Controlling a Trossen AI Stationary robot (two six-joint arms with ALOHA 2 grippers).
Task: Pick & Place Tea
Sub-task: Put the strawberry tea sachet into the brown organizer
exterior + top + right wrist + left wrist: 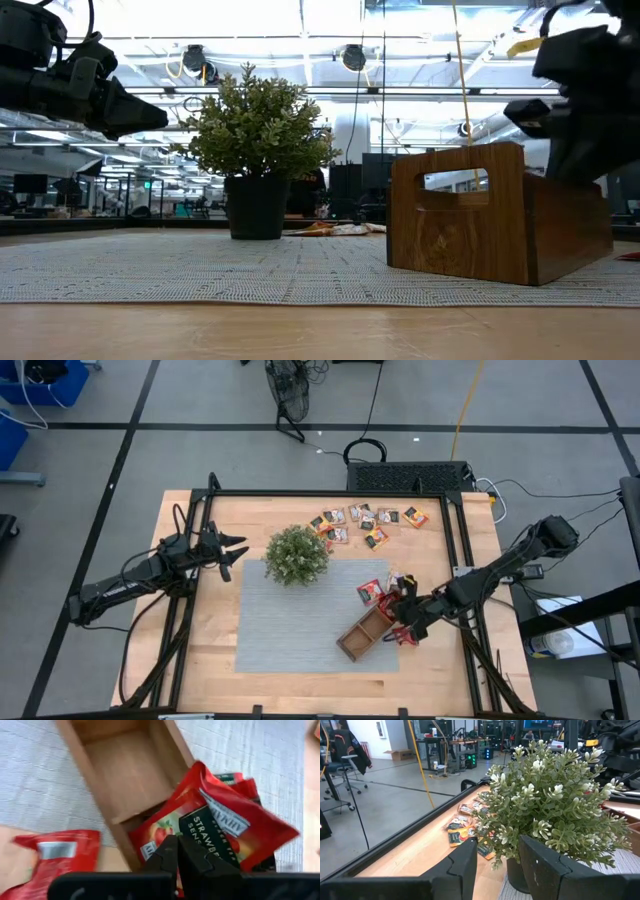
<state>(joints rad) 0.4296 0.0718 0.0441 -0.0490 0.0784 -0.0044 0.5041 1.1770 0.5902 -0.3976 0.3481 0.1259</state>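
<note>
Placement is in hand: a flat red strawberry tea sachet [220, 837] is pinched in the closed right gripper [177, 851] above the brown wooden three-compartment tray [117, 780], so release is judged next.

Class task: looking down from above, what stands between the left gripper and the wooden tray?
In the high view, the potted plant stands on the grey mat between the left gripper and the wooden tray.

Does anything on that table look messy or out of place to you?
A little. The wooden tray sits askew, angled across the grey mat's corner. One red tea sachet lies loose on the table beside it, while the right pincer pinches another sachet above the tray. More sachets lie scattered along the far edge.
</note>
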